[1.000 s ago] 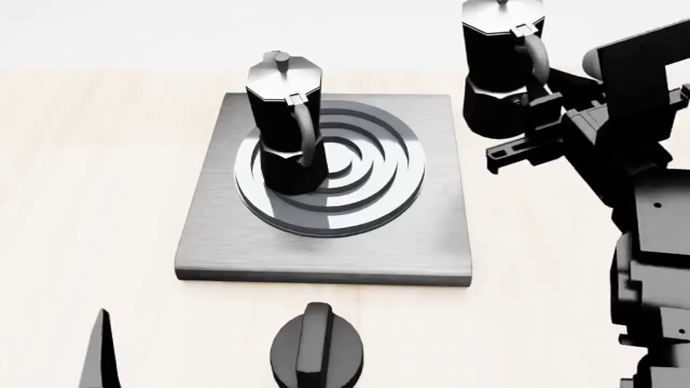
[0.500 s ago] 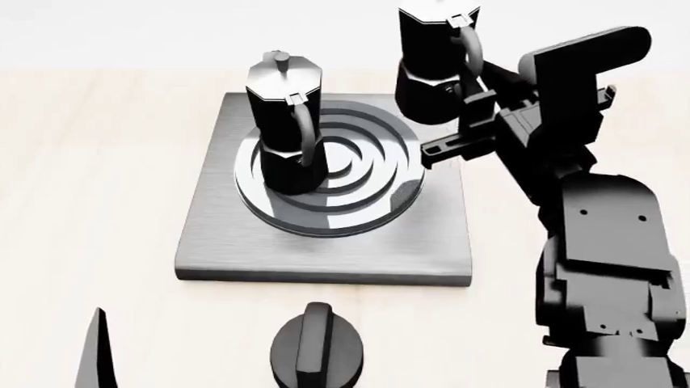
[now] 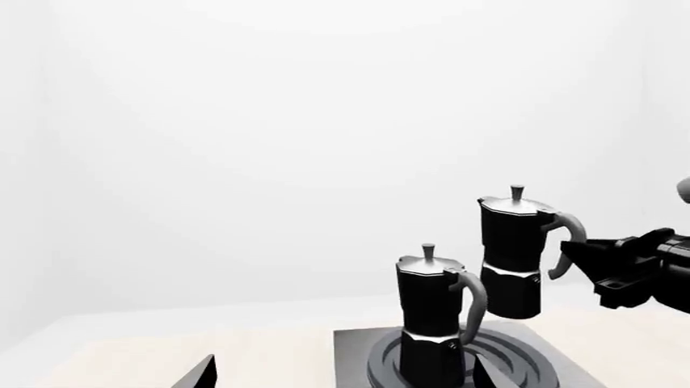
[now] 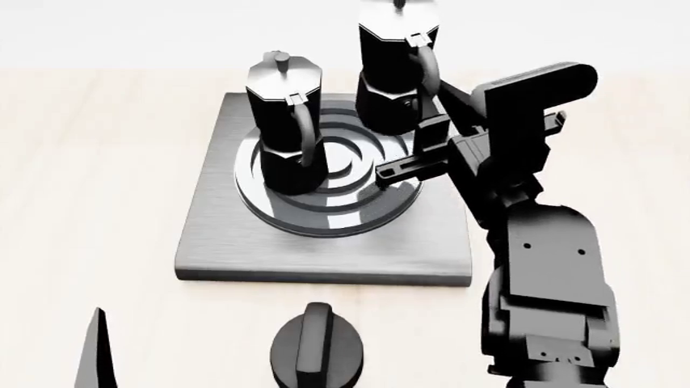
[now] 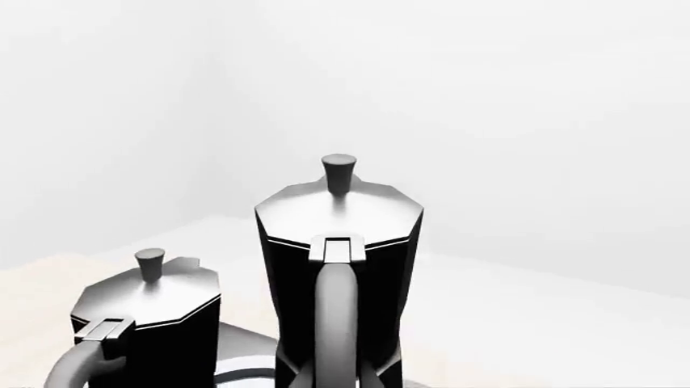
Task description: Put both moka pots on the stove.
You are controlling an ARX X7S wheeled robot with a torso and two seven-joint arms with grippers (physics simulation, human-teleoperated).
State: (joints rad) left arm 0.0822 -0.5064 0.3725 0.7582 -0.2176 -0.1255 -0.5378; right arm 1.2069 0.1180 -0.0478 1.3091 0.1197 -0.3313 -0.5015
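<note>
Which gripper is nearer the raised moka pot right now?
Right. The right gripper grips the raised moka pot by its handle above the stove; the left gripper sits far off at the near edge.

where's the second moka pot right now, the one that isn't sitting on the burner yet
In the head view the second moka pot is held by its handle in the right gripper, raised over the stove's far right part, just right of the other pot standing on the burner.

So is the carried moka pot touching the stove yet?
Apart: the left wrist view shows the carried pot hanging clear above the stove.
</note>
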